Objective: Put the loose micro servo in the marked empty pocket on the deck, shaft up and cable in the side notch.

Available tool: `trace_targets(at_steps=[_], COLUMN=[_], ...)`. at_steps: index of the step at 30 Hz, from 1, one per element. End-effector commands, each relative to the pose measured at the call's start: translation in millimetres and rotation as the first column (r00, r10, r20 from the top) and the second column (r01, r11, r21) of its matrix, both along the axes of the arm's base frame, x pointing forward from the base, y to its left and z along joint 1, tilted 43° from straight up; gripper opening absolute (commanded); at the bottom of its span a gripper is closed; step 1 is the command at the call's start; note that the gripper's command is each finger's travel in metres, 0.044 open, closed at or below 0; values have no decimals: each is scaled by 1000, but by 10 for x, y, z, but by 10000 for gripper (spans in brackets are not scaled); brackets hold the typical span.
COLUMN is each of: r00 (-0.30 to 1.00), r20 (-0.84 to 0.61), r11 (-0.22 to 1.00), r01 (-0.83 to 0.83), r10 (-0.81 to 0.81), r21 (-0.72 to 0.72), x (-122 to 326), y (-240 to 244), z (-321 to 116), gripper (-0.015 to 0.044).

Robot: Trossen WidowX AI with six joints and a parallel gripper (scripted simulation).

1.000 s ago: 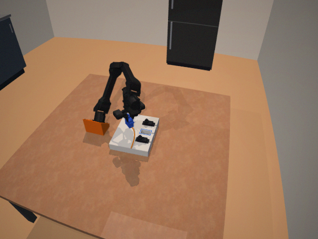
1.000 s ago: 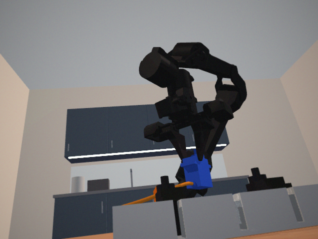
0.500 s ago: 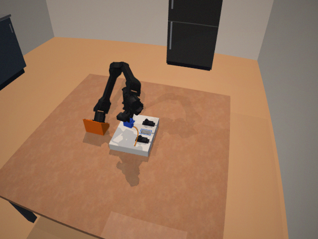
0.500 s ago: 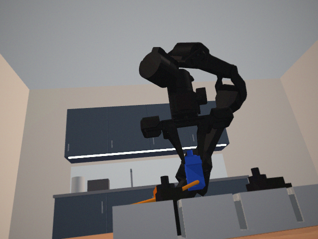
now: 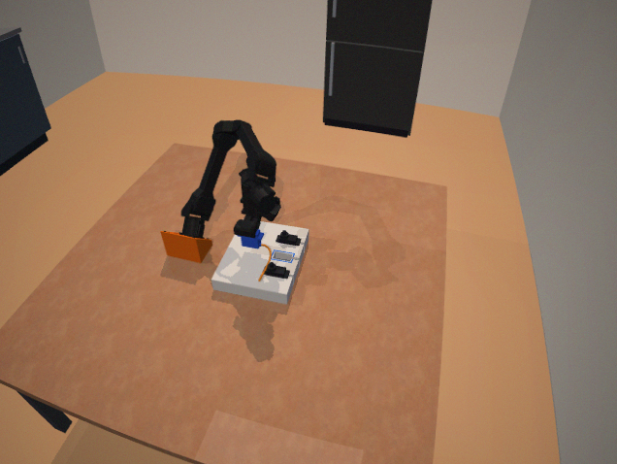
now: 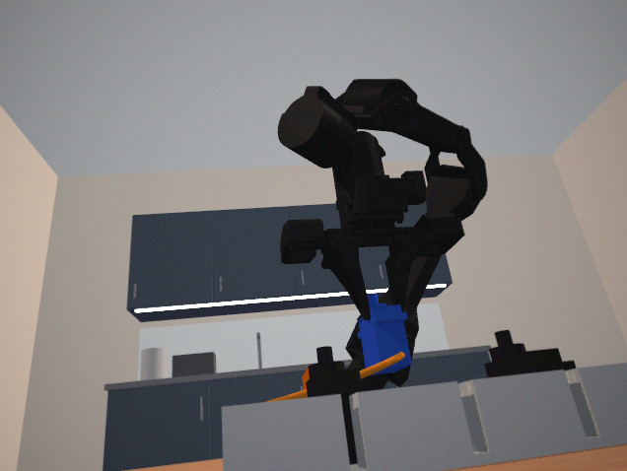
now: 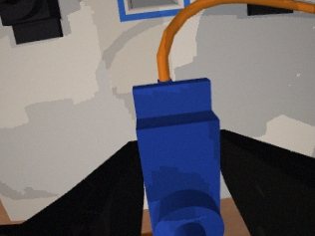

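The blue micro servo (image 5: 251, 240) (image 6: 384, 341) (image 7: 176, 158) is upright, its output shaft pointing up. My gripper (image 6: 385, 312) (image 7: 177, 145) is shut on it, one finger on each side, and holds it above the white deck (image 5: 225, 275) (image 6: 405, 418) (image 7: 50, 79). The orange cable (image 5: 270, 256) (image 6: 383, 366) (image 7: 163, 59) leaves the servo's end toward the pocket side, then curves toward the nearer black servo in the top view. The empty pocket's blue outline (image 5: 282, 260) (image 7: 150, 17) lies ahead of the held servo, at the wrist view's top edge. The pocket floor is hidden in the exterior view.
Two black servos sit in the deck, one (image 5: 288, 238) (image 6: 526, 360) (image 7: 31, 16) on the far side of the pocket and one (image 5: 277, 271) (image 6: 331, 378) (image 7: 271, 9) on the near side, where the cable passes. An orange block (image 5: 184, 247) stands at the arm's base.
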State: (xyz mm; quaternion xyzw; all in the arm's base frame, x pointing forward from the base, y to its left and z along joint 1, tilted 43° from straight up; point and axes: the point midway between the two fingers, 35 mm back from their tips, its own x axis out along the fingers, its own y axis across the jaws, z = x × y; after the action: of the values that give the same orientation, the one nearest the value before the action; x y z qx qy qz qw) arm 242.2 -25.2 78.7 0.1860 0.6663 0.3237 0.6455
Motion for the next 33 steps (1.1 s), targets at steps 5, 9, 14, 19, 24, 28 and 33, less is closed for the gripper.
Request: trace_targets(at_steps=[5,9,14,19,24,28,33], r00=[1000,1000,1000,1000,1000,1000,1000], r20=[3,5,6,8,9,9,9], r11=[1000,1000,1000,1000,1000,1000,1000], r01=[3,3,3,3,3,3,3], r10=[-3,-3,-3,-3,-3,-3,-3], r21=[2,2,3,3,4,4,4], x=[303,462,655,841,994,999,996], y=[48,79,117,155,187,198,244], z=[15,25,38,50,60,50,3], gripper=[0,0,0,0,0,0,0])
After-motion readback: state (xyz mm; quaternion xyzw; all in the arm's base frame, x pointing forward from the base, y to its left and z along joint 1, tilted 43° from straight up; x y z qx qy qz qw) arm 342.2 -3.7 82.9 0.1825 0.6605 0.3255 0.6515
